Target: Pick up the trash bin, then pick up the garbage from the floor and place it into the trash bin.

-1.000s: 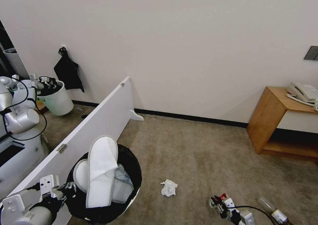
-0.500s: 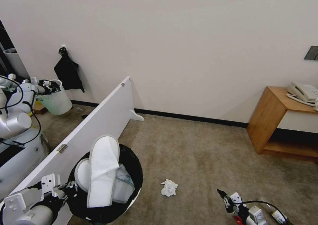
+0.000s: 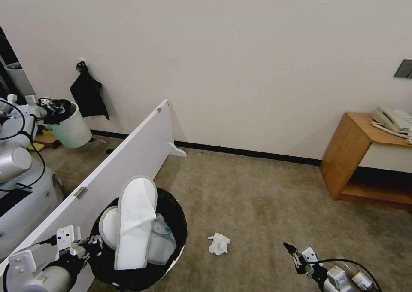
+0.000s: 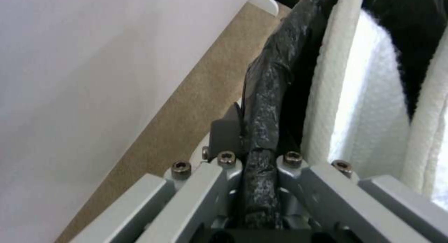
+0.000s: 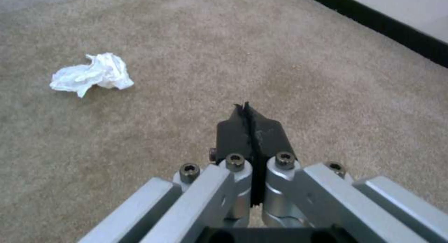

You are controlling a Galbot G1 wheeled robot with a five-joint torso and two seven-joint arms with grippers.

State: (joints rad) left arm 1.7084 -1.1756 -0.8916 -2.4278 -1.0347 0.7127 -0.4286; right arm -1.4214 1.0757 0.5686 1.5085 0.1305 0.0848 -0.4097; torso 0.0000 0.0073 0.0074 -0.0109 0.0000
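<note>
The trash bin (image 3: 174, 217), white with a black bag over its rim, hangs at the lower left of the head view. My left gripper (image 3: 92, 245) is shut on its near rim; the left wrist view shows the fingers clamping the bag-covered rim (image 4: 264, 106). Two white slippers (image 3: 136, 217) stick up out of it, one slipper (image 4: 364, 106) close beside the grip. A crumpled white tissue (image 3: 219, 243) lies on the carpet to the bin's right. My right gripper (image 3: 287, 246) hovers low, right of the tissue (image 5: 91, 75), shut (image 5: 246, 114) and holding nothing. A clear bottle (image 3: 364, 280) lies partly behind the right arm.
A long white panel (image 3: 137, 154) runs diagonally just left of the bin. Beyond it stand grey robot parts and a second white bin (image 3: 71, 131). A wooden side table (image 3: 352, 150) with a telephone (image 3: 392, 120) stands at the right wall. Open carpet (image 3: 257, 189) lies ahead.
My right arm has risen, and its shut fingers now point up toward the tissue. The held bin has shifted slightly. The tissue has not moved.
</note>
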